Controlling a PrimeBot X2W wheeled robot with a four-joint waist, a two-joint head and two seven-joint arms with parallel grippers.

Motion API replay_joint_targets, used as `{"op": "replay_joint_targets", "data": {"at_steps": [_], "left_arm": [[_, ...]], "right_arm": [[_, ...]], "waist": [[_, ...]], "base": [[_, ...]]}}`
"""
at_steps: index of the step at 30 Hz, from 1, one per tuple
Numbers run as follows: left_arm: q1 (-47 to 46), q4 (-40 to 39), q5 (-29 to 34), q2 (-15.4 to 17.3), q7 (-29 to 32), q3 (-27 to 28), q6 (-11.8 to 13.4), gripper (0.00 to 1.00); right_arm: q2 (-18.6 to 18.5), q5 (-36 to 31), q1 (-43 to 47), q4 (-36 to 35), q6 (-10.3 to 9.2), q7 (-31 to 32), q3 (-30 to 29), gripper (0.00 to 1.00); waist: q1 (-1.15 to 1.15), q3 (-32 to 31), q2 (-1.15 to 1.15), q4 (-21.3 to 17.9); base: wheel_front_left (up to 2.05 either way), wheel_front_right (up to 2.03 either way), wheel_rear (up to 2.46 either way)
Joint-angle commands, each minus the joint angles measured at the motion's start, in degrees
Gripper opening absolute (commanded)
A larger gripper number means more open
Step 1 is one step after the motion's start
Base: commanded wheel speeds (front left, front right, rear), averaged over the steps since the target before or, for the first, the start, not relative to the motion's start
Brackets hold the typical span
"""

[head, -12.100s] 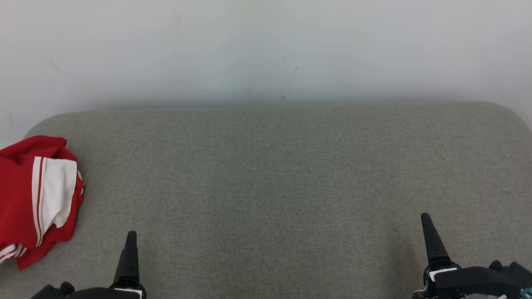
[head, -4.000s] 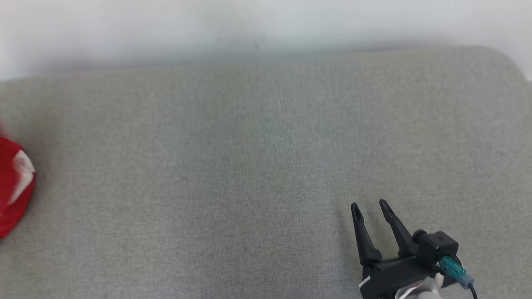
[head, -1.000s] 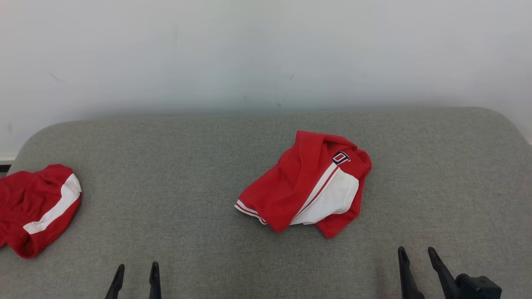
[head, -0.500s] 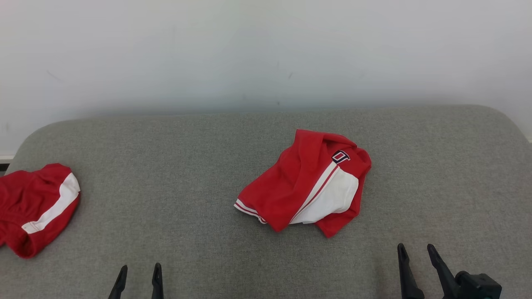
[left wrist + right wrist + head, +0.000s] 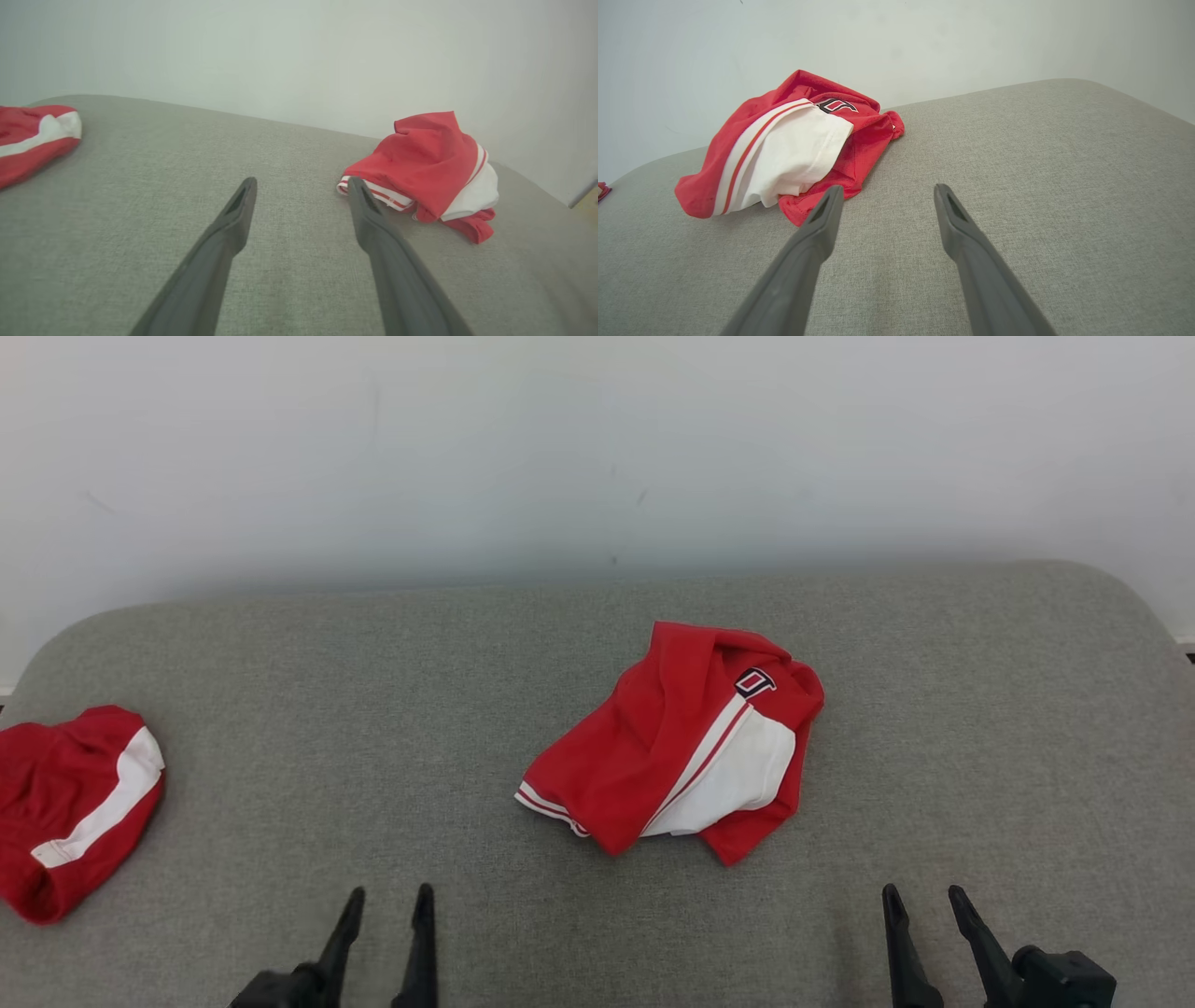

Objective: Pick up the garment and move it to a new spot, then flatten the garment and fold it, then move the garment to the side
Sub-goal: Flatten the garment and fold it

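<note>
A crumpled red and white garment [image 5: 681,747] lies near the middle of the grey cushioned surface [image 5: 373,709]; the left wrist view has this garment [image 5: 425,168] at its right and the right wrist view has the same garment [image 5: 784,149] at its upper left. My left gripper [image 5: 389,899] hovers open near the front edge, left of and nearer than the garment. My right gripper [image 5: 920,896] is open too, just right of and in front of it. Both are empty; in the wrist views the left gripper [image 5: 301,184] and right gripper [image 5: 886,192] point over bare cushion.
A second red and white garment [image 5: 70,803] lies bunched at the far left edge, also in the left wrist view [image 5: 32,135]. A pale wall [image 5: 597,448] runs behind the surface. The cushion's corners round off at both back ends.
My left gripper has moved right and forward toward the middle garment. The view has shifted slightly; the garments lie as before and the right gripper has hardly moved.
</note>
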Motion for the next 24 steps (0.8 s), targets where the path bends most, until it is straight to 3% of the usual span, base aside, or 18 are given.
{"op": "replay_joint_targets", "data": {"at_steps": [1,11,24], "left_arm": [[-2.66,2.24,-1.65,-0.04,0.65,-1.93,-0.40,1.00],[-17.47,15.79,-15.44,0.00,10.41,-13.20,0.05,1.00],[-24.08,24.90,-23.65,0.02,8.55,-17.85,4.33,1.00]], "right_arm": [[-0.06,0.03,-0.83,-0.11,-0.12,-0.06,0.25,1.00],[-0.07,1.14,-3.35,0.18,-0.12,-0.48,2.49,1.00],[-0.05,2.24,-5.90,1.59,-0.12,-2.10,3.60,1.00]], "waist": [[-0.01,0.25,0.00,-0.50],[-0.01,3.91,0.00,-6.89],[-0.01,7.46,0.00,-14.10]], "base": [[0.00,0.00,0.00],[0.00,0.00,0.00],[0.00,0.00,0.00]]}}
